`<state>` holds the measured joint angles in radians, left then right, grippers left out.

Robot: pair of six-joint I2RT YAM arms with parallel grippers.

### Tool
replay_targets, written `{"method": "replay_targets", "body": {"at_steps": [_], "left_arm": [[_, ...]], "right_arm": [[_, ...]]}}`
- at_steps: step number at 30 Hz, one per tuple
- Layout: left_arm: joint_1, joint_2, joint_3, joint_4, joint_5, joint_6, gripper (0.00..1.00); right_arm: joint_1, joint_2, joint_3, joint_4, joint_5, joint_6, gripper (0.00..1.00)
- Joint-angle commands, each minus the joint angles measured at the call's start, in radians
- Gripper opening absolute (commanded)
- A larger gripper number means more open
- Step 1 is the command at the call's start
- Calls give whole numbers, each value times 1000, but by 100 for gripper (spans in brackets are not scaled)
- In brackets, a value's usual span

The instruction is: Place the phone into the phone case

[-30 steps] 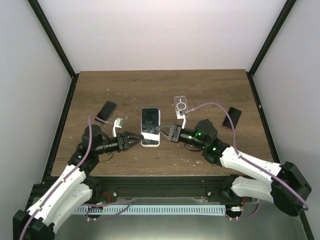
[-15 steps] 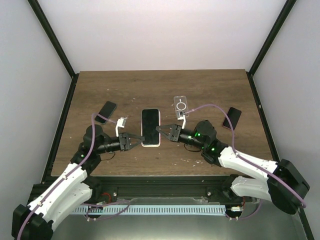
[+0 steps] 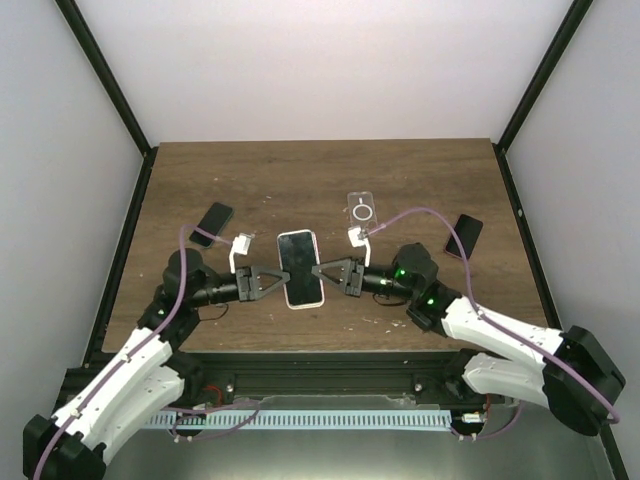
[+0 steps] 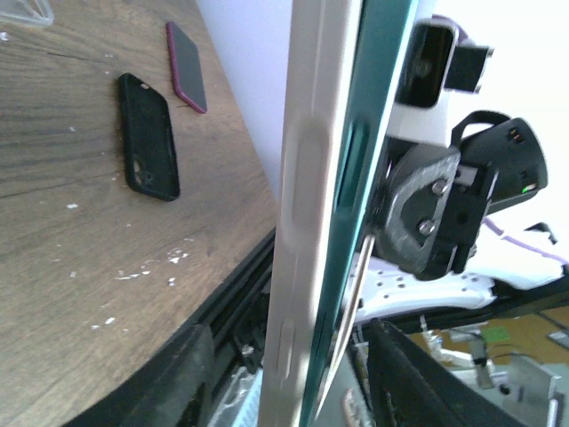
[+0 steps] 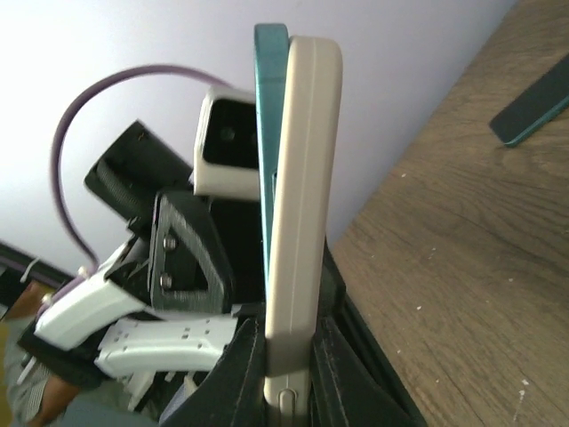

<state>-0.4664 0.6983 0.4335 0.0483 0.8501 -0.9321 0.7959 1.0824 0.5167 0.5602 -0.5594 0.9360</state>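
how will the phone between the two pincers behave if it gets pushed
The phone is probably stiff: its edge runs straight in both wrist views. Its smooth rounded rim looks slippery, so it may pivot in the right pincer, which grips only one long edge.

Cream-and-teal phone [image 3: 301, 268] (screen dark), brown wood-grain table [image 3: 420, 170], maroon-edged spare phone [image 3: 463, 236].
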Motion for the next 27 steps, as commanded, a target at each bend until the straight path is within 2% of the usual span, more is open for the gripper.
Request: {"method": "replay_targets", "body": {"at_steps": [1, 7, 13, 15, 18, 20, 23, 27], "left_arm": [[-3, -47, 65, 39, -1, -3, 56], [-2, -86, 89, 139, -3, -72, 57], [-3, -64, 106, 135, -10, -78, 56], [-3, -51, 101, 134, -15, -76, 53], [-3, -37, 96, 141, -21, -72, 40], [-2, -31, 102, 117, -28, -47, 37], [0, -19, 125, 66, -14, -2, 40], [0, 13, 124, 76, 38, -9, 45]], "right_arm": [[3, -67, -24, 109, -141, -83, 3], [3, -100, -65, 144, -219, -77, 4], [3, -96, -76, 181, -259, -68, 4], [3, -87, -69, 180, -275, -75, 4], [3, -75, -51, 148, -266, -80, 5], [2, -75, -43, 143, -264, -75, 6], [3, -86, -20, 112, -256, -92, 9], [3, -77, 8, 96, -229, -117, 9]]}}
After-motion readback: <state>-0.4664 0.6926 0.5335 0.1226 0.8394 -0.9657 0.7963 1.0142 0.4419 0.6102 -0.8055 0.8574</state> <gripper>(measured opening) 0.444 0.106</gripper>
